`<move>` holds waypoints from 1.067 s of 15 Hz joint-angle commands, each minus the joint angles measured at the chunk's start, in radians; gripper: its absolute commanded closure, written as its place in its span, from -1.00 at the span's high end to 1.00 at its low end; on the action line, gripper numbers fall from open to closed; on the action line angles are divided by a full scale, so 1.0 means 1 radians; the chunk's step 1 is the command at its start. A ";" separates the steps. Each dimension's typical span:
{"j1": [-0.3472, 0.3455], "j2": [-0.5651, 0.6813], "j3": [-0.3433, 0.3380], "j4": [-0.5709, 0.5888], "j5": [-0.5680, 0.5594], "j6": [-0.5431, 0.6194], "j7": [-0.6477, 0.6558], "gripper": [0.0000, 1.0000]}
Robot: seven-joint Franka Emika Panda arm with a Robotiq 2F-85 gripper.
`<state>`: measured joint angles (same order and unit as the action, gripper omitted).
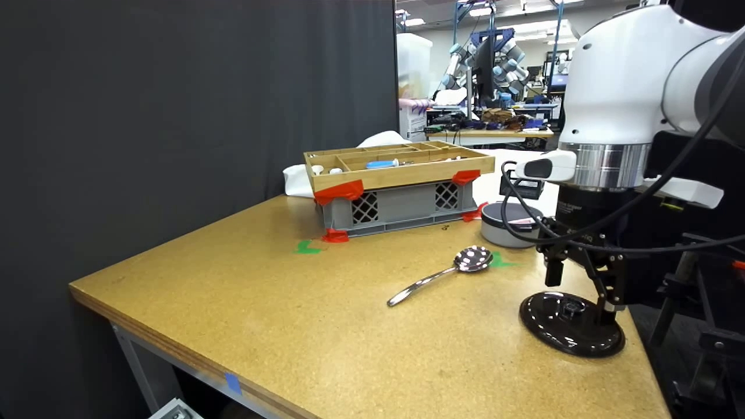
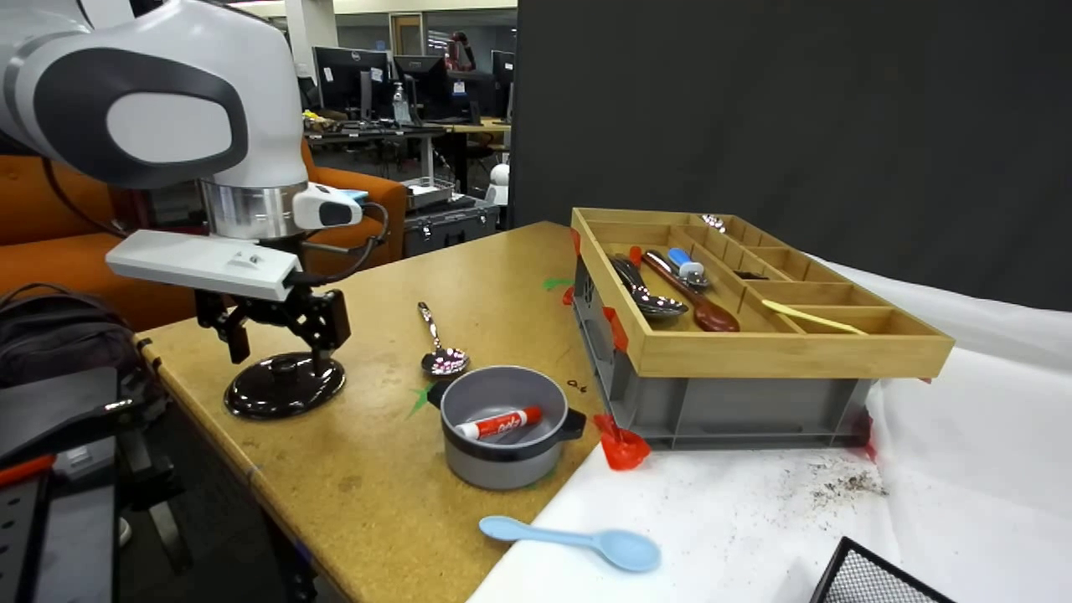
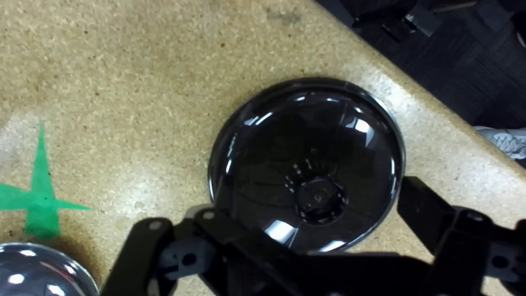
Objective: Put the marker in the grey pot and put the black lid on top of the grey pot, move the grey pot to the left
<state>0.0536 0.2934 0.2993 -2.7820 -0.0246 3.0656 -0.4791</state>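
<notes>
The grey pot (image 2: 502, 465) stands on the table with black handles and no lid on it; it also shows in an exterior view (image 1: 505, 234). The red and white marker (image 2: 500, 424) lies inside the pot. The black lid (image 2: 272, 399) lies flat on the table near the edge, knob up; it also shows in an exterior view (image 1: 564, 330) and in the wrist view (image 3: 296, 131). My gripper (image 3: 318, 189) is open and points down low over the lid, fingers apart on either side of the knob. It shows in both exterior views (image 1: 579, 299) (image 2: 279, 358). I cannot tell whether the fingers touch the lid.
A shiny metal spoon (image 1: 473, 260) lies between lid and crate. The slatted grey crate (image 2: 754, 410) carries a wooden tray (image 2: 804, 356) of utensils. A light blue spoon (image 2: 624, 549) lies in front of the pot. The table edge (image 3: 431, 100) runs close to the lid.
</notes>
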 commanded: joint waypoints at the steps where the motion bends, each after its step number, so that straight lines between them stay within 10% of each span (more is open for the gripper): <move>1: -0.001 0.026 -0.030 0.001 -0.090 0.043 0.058 0.46; 12: 0.029 0.017 -0.055 0.006 -0.176 0.049 0.134 -0.78; 16: 0.004 -0.026 -0.041 0.012 -0.164 -0.022 0.137 -0.82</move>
<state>0.0662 0.3006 0.2656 -2.7740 -0.1706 3.0968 -0.3675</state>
